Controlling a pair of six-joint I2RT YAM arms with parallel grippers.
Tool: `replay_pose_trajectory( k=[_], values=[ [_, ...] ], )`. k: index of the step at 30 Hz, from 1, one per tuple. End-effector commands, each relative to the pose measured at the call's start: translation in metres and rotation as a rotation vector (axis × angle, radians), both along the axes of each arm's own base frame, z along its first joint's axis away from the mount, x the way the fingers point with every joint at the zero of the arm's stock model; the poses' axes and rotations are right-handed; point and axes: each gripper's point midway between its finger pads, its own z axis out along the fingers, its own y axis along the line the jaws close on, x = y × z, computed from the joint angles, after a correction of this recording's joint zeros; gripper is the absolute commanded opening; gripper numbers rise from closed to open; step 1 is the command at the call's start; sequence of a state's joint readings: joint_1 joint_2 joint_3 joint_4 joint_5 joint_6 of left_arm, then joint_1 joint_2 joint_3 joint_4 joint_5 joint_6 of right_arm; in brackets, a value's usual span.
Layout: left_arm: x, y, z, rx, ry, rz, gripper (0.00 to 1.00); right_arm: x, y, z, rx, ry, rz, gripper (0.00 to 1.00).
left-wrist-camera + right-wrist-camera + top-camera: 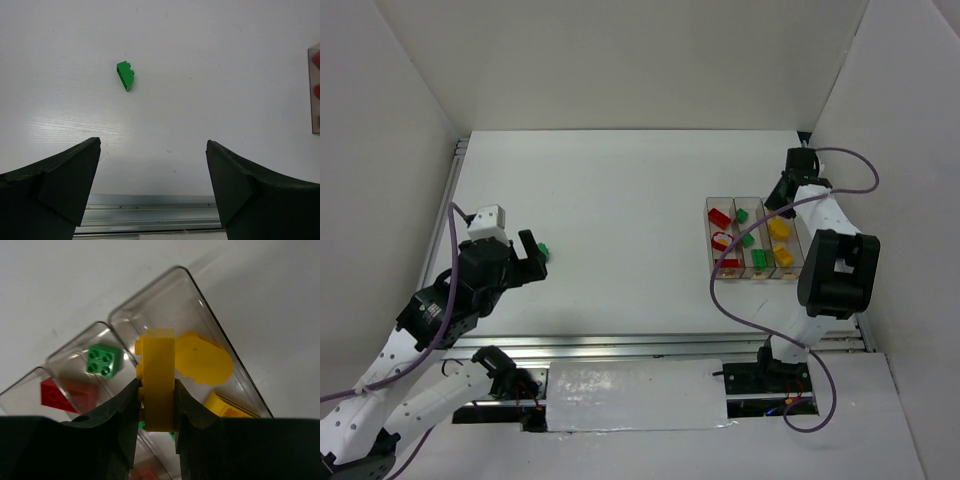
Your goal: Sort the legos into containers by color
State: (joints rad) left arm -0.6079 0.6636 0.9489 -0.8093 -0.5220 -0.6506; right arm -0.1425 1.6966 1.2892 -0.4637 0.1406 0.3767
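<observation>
A: Starting with the yellow brick (157, 380): pinched edge-on, studs facing 9 o'clock in the right wrist view.

B: Held by the right gripper (156, 395), jaws closed tight against its two flat sides. Hangs over the containers (724, 200), above the far end of the 3 o'clock bin. Hard to tell whether it touches the bin wall.

A: Below it, seeing two more yellow pieces (202, 357) in that same bin. Then a green square one (104, 361) in the middle bin and a red one (55, 395) in the 9 o'clock bin.

B: From the top, counting about three reds, three greens and two yellows in the row, among them the red piece with the white face (723, 241). All parked at 3 o'clock on the table (620, 200).

A: Now across to 9 o'clock: a single green brick (126, 75), loose on the white surface, well apart from the bins.

B: Lies at 11 o'clock from the left gripper (153, 142) in its own wrist view. Not touching either finger.

A: Jaws spread wide there, gripping nothing, and just beside the brick as seen from the top.
</observation>
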Motion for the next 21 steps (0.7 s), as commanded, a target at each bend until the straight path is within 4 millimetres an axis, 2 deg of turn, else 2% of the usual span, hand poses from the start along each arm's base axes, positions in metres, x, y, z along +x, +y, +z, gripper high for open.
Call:
replay_pose_trajectory(
  k=[1, 8, 11, 12, 16, 17, 19, 20, 21],
  values=[
    [0.001, -0.003, 0.010, -0.009, -0.039, -0.020, 1.00, -0.010, 0.000, -0.004, 0.043, 0.017, -0.066, 0.00],
    [-0.004, -0.003, 0.013, -0.024, -0.060, -0.022, 1.00, -0.016, -0.020, -0.014, -0.007, 0.081, -0.159, 0.00],
    [-0.004, -0.004, 0.013, -0.022, -0.057, -0.025, 1.00, -0.018, -0.025, -0.019, -0.019, 0.102, -0.186, 0.07],
    [-0.004, -0.004, 0.012, -0.020, -0.055, -0.025, 0.99, -0.019, -0.027, -0.019, -0.019, 0.105, -0.197, 0.15],
    [-0.004, -0.005, 0.011, -0.016, -0.050, -0.029, 1.00, -0.019, -0.028, -0.017, -0.019, 0.096, -0.208, 0.28],
    [-0.004, -0.005, 0.011, -0.015, -0.049, -0.028, 1.00, -0.018, -0.025, -0.017, -0.006, 0.092, -0.198, 0.39],
    [-0.004, -0.004, 0.011, -0.015, -0.049, -0.024, 1.00, -0.018, -0.023, -0.012, 0.003, 0.075, -0.193, 0.52],
    [-0.004, -0.004, 0.011, -0.015, -0.049, -0.023, 1.00, -0.017, -0.023, -0.010, 0.009, 0.068, -0.195, 0.63],
    [-0.004, -0.004, 0.011, -0.014, -0.048, -0.021, 0.99, -0.018, -0.021, -0.008, 0.012, 0.063, -0.191, 0.96]
  ],
)
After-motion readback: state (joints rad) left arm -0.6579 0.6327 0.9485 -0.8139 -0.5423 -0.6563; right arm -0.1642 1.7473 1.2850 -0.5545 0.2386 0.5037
